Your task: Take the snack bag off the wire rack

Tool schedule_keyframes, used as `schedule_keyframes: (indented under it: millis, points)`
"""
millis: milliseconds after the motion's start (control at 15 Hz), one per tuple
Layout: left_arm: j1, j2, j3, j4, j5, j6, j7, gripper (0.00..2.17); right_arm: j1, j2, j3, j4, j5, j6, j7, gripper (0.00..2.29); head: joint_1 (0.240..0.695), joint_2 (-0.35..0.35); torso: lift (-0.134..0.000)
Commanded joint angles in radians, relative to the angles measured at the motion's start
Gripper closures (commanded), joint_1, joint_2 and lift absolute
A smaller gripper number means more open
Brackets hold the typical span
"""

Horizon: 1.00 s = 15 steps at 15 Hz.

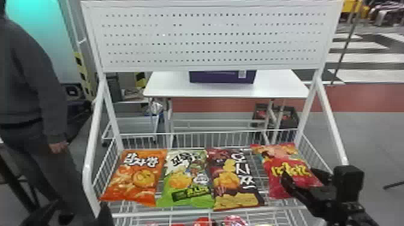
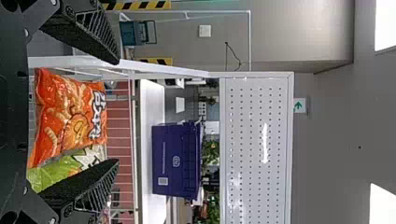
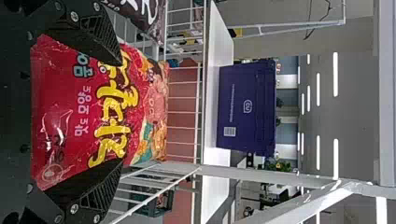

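Observation:
My right gripper (image 1: 298,176) is at the red snack bag (image 1: 281,160), the rightmost on the wire rack (image 1: 192,214). In the right wrist view the right gripper (image 3: 120,112) stands open, with the red bag (image 3: 60,100) spanning the space between its fingers, lying face up. To its left on the rack lie a dark bag (image 1: 237,180), a green bag (image 1: 188,180) and an orange bag (image 1: 135,177). My left gripper (image 1: 78,208) is low at the rack's front left corner. The left gripper (image 2: 116,112) is open, holding nothing, with the orange bag (image 2: 70,116) beyond it.
A white perforated panel (image 1: 210,39) rises above the rack on slanted side posts. Wire walls (image 1: 192,139) edge the rack at back and sides. Farther back, a white table (image 1: 168,85) carries a purple box (image 1: 222,77). More packages (image 1: 204,223) lie on a lower level.

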Motion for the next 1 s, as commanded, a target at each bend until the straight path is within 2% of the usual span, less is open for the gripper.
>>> schedule_keyframes:
  millis: [0,133,333,400,533,600,800,933]
  points:
    - [-0.003,0.002,0.001,0.006,0.000,0.000,0.000,0.14,-0.009,-0.004,0.007,0.020,0.010,0.009,0.000,0.17,0.499,0.000,0.000]
    - [-0.009,0.002,-0.001,0.012,0.000,0.000,0.000,0.14,-0.011,-0.004,0.010,0.022,0.014,0.027,0.000,0.19,0.499,0.000,0.000]
    - [-0.017,0.003,-0.001,0.023,0.002,0.000,0.000,0.14,-0.012,-0.006,0.013,0.022,0.017,0.055,0.002,0.50,0.499,0.000,0.000]
    - [-0.018,0.003,-0.001,0.023,0.002,0.000,0.000,0.14,-0.012,-0.006,0.013,0.022,0.024,0.076,0.002,0.69,0.499,0.000,0.000]
    - [-0.018,0.003,-0.001,0.023,0.002,0.000,0.000,0.14,-0.017,-0.004,0.010,0.020,0.022,0.122,0.005,1.53,0.499,0.000,0.000]
    - [-0.018,0.003,-0.001,0.023,0.002,0.000,0.000,0.14,-0.019,-0.003,0.001,0.019,0.021,0.153,0.021,1.83,0.499,0.000,0.000]
    - [-0.018,0.002,-0.001,0.024,0.002,0.000,0.000,0.14,-0.017,-0.003,-0.003,0.005,0.011,0.180,0.028,2.07,0.499,0.000,0.000]
    - [-0.022,0.000,-0.001,0.026,0.002,0.000,0.000,0.14,-0.005,-0.003,-0.008,-0.021,0.004,0.180,0.028,2.08,0.499,0.000,0.000]
